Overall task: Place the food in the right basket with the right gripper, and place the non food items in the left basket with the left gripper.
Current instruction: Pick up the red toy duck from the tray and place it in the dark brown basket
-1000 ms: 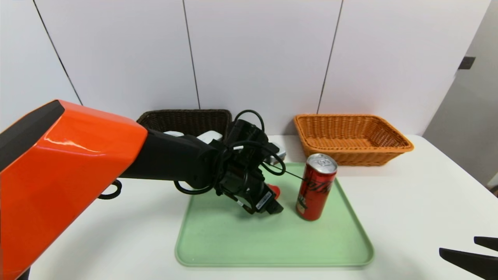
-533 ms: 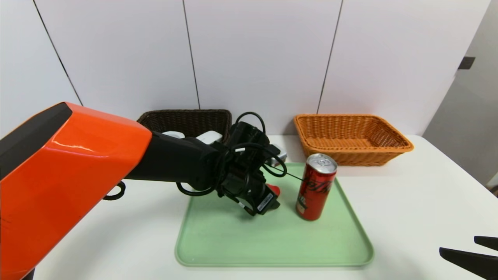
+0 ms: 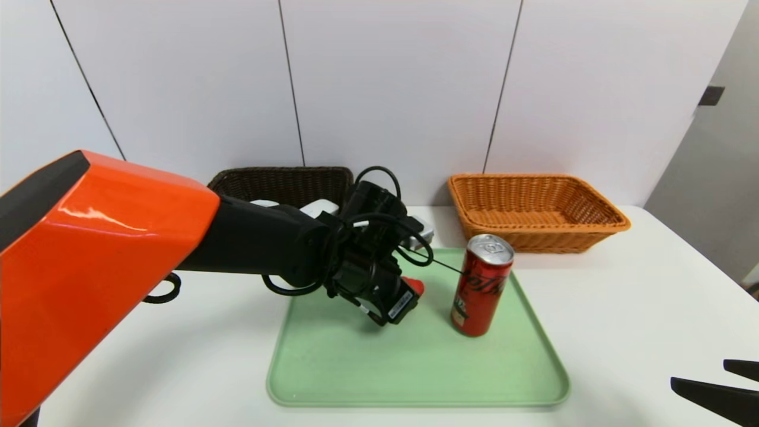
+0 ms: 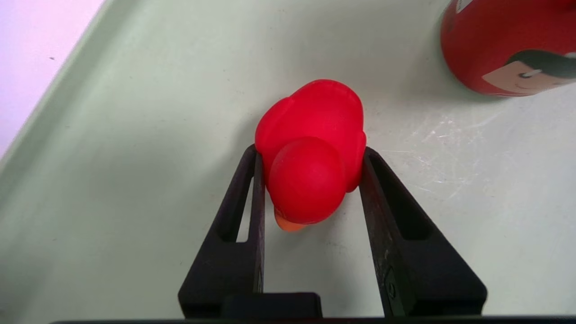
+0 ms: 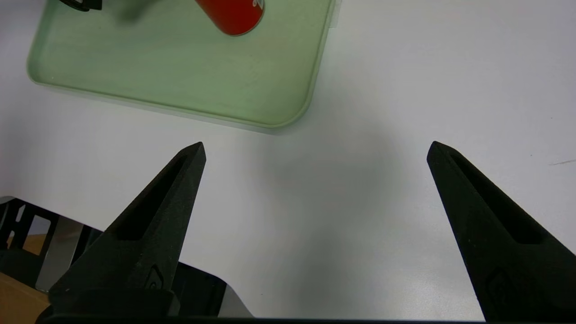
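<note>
Nearest, at the table's [image 3: 622, 308] front right corner: one right gripper [image 5: 315, 148], parked above the bare white top, pitched forward and down, its two pointed black fingers [image 5: 148, 225] spread as wide as seen, nothing between them.

Next, one pale green tray [image 3: 415, 379], shallow and rounded at the corners, lying flat in the middle of the table. On it, two red things: one tall slim can [image 3: 480, 284] standing upright on the tray's right half, silver top uppermost, and one small rubber duck [image 4: 312, 153] just left of it, apart from it.

Over the tray's far middle, one left gripper [image 4: 310, 150], carried on an orange and black arm [image 3: 118, 255] reaching in from the left and angled down and to the right. Both fingers [image 4: 243, 211] pressed against the duck's flanks, one on each side, closed onto its body with the orange beak pointing back toward the wrist. Duck apparently down on the tray surface, though hard to be sure of contact from the wrist view.

Farthest, against the white wall, two woven baskets well apart: one dark brown basket [image 3: 284, 181] on the left, partly behind the arm, with two white pieces [image 3: 320, 207] showing inside it, their shapes mostly hidden; one orange-tan basket [image 3: 536, 207] on the right, just behind the can and tray.
</note>
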Action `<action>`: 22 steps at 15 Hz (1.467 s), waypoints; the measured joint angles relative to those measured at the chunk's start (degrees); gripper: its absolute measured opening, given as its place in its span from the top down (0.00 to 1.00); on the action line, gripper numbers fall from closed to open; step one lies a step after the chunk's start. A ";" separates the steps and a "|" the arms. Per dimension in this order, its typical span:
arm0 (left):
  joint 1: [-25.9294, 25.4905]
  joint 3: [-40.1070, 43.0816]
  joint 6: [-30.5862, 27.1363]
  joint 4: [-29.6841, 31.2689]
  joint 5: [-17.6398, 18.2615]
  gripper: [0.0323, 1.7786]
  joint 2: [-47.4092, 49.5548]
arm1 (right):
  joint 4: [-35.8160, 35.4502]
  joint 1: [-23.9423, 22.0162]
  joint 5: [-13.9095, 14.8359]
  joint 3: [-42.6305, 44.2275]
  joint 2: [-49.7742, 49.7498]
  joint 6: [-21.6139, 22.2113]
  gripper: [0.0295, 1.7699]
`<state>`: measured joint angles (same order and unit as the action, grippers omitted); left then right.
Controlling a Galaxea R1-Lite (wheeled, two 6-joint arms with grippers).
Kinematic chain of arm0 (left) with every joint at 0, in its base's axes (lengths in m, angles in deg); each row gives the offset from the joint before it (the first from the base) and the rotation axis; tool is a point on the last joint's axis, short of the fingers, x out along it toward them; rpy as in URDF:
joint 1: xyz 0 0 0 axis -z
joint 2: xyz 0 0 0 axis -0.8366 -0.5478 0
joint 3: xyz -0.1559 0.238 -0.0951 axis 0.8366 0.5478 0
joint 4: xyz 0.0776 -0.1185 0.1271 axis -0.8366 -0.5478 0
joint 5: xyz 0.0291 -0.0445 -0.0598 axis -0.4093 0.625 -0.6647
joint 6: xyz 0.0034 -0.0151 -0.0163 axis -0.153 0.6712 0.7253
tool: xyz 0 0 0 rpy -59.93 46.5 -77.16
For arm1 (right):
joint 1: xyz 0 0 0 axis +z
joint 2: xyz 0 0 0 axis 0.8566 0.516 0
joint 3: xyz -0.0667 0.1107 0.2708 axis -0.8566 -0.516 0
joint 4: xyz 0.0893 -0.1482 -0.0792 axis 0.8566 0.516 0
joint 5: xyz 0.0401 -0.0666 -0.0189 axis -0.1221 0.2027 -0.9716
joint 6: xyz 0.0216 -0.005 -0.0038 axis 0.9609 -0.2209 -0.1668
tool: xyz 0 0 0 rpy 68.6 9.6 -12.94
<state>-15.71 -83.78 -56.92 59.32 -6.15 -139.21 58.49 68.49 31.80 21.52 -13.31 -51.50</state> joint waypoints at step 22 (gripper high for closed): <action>-23.71 -15.24 4.58 -7.50 -3.95 0.67 6.47 | -0.02 0.00 0.02 0.39 -0.16 -0.06 0.04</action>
<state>-39.42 -99.02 -52.33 51.83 -10.10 -132.74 58.47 68.49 31.83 21.91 -13.47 -51.56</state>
